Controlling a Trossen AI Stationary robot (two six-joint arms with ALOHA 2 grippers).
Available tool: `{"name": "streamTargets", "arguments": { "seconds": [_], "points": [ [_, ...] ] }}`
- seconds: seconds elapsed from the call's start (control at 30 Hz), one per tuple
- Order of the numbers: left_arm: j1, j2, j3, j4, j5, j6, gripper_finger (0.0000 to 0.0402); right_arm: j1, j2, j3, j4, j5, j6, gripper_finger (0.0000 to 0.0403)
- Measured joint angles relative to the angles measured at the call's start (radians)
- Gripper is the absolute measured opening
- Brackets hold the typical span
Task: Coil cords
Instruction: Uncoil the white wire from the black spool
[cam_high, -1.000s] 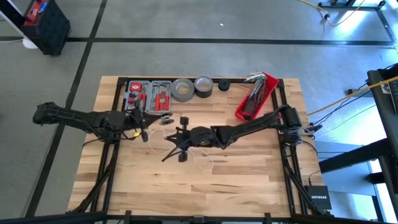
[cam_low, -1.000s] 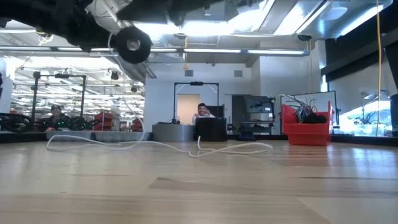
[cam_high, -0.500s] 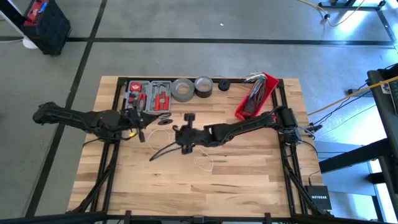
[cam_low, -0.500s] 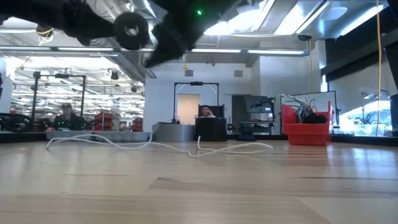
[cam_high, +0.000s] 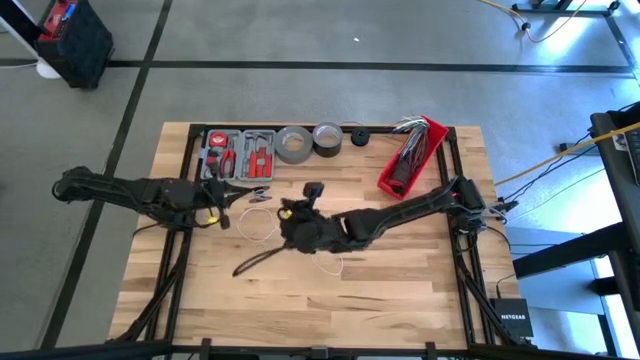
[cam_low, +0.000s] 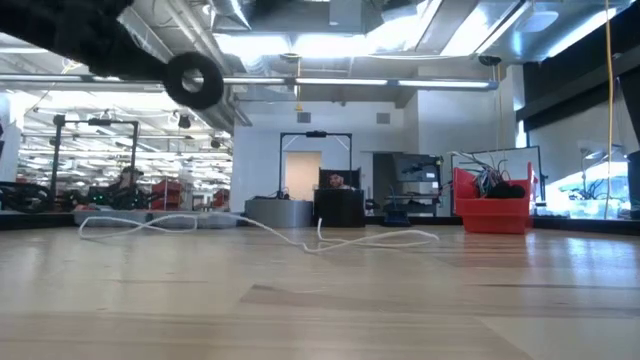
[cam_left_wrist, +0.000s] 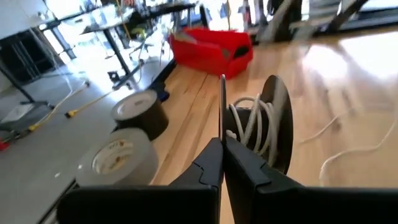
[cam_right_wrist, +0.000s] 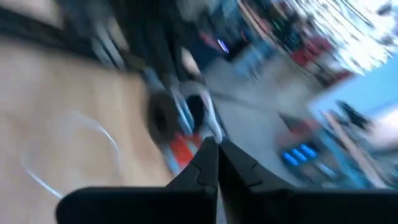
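Observation:
A thin white cord (cam_high: 328, 262) lies in slack loops on the wooden table and also shows in the low view (cam_low: 250, 230). Part of it is wound on a black spool (cam_left_wrist: 264, 121), which shows as a round disc high in the low view (cam_low: 193, 80). My left gripper (cam_high: 222, 207) is shut on the spool above the table's left middle. My right gripper (cam_high: 284, 213) is just right of the spool, shut, its fingers pointing toward it. The right wrist view (cam_right_wrist: 213, 149) is blurred. My left gripper pinches one thin flange of the spool (cam_left_wrist: 222, 118) edge-on between its two fingers, coming at it about level. The spool is lifted clear of the table, its wound cord (cam_left_wrist: 249, 127) beside the fingertips. My right gripper seems shut on a white strand (cam_right_wrist: 210, 127) that runs from its fingertips toward the spool. Blur hides how the strand lies between the fingers.
An open grey tool case (cam_high: 238, 155), two grey tape rolls (cam_high: 293, 143) (cam_high: 327, 135) and a red bin of wires (cam_high: 412, 152) stand along the far edge. People show in the room beyond the table (cam_low: 337, 182).
My right gripper has turned about its wrist and swung around beside the spool; it is still at the top edge of the low view. My left gripper with the spool has shifted a little toward the table's left edge. The cord's loop on the table's left part has changed shape.

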Motion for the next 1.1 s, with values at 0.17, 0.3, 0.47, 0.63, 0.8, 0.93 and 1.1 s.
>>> {"name": "streamTargets", "arguments": {
  "seconds": [0.17, 0.3, 0.47, 0.63, 0.8, 0.93, 1.1],
  "points": [
    [0.045, 0.083, 0.000, 0.023, -0.012, -0.007, 0.0004, 0.020, 0.010, 0.002, 0.194, -0.315, -0.057, 0.0005],
    [0.075, 0.139, 0.000, 0.077, -0.060, -0.042, 0.0004, 0.012, 0.036, 0.001, 0.193, -0.544, -0.059, 0.0005],
    [0.084, 0.135, -0.001, 0.219, -0.075, -0.053, 0.0004, -0.012, 0.041, 0.001, -0.032, -0.654, -0.023, 0.0005],
    [0.047, 0.074, -0.001, 0.265, -0.061, -0.034, 0.0004, -0.053, 0.041, 0.000, -0.260, -0.522, 0.134, 0.0005],
    [0.014, -0.002, -0.001, 0.185, -0.056, -0.011, 0.0004, -0.076, 0.034, 0.000, -0.470, -0.248, 0.258, 0.0005],
    [0.009, -0.037, -0.001, 0.085, -0.056, 0.025, 0.0004, -0.080, 0.011, -0.001, -0.571, -0.055, 0.364, 0.0005],
    [0.020, -0.031, -0.004, -0.006, -0.065, 0.053, 0.0004, -0.064, -0.014, -0.001, -0.510, 0.057, 0.385, 0.0005]
  ]
}}
